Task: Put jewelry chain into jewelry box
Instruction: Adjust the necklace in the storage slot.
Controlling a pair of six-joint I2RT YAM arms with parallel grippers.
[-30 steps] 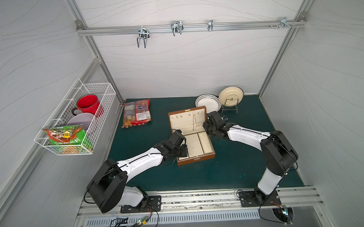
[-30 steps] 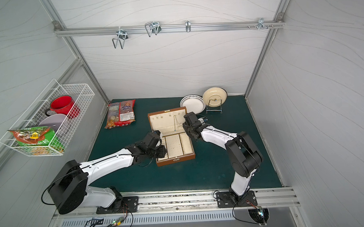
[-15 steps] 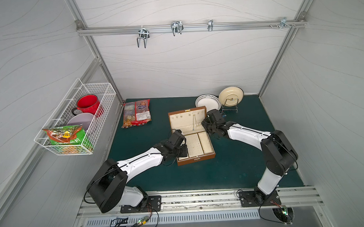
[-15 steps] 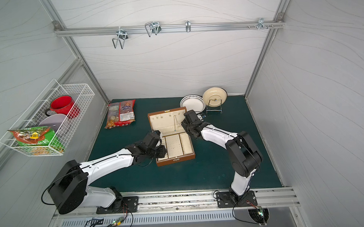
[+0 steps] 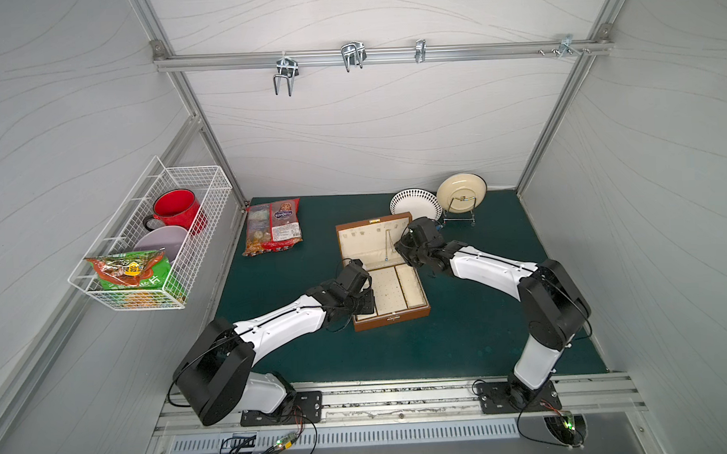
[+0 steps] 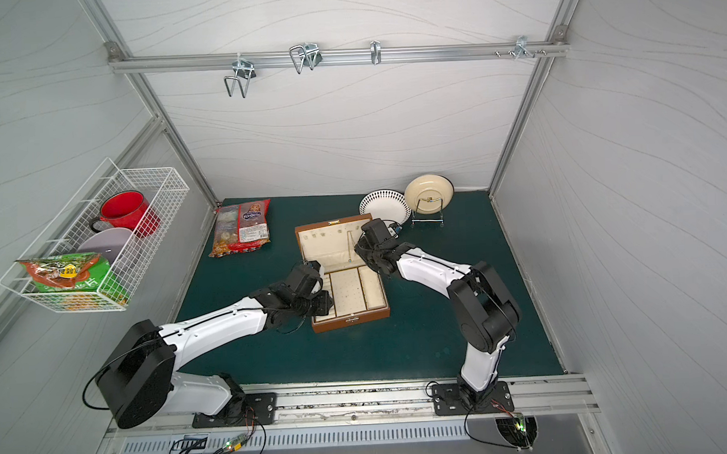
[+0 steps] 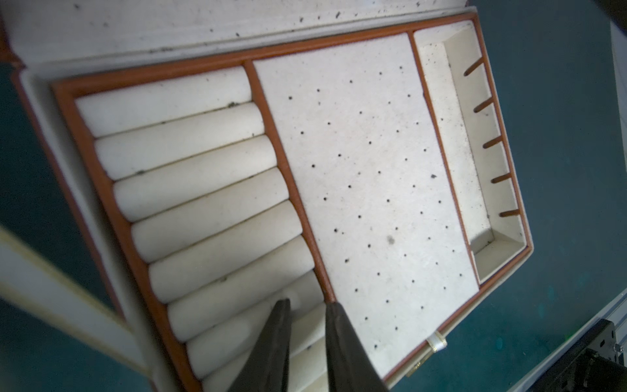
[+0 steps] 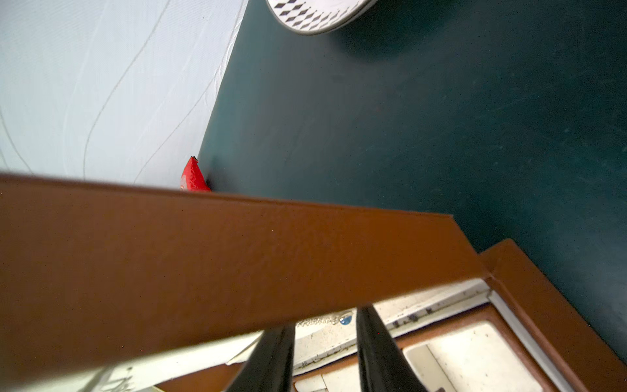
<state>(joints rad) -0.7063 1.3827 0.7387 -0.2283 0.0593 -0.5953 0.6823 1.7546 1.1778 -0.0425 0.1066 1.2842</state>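
Up at the back of the open jewelry box [image 5: 392, 318], my right gripper [image 8: 325, 320] has just opened wider and holds nothing. The jewelry chain [image 5: 388, 244] hangs inside the lid [image 5: 360, 240]. My left gripper [image 7: 308, 305], open just a little and empty, rests on the ring rolls [image 7: 190, 183]. I think we are nearly done.

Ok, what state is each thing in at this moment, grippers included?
Brown leather-look jewelry box: open, lid upright.
Thin silvery jewelry chain: hanging inside the lid.
Left gripper: jaws slightly apart over the ring rolls, empty.
Right gripper: jaws apart beside the lid, near the chain.
Cream plate: upright on its wire stand.
Red mug: sitting in the white wire basket.
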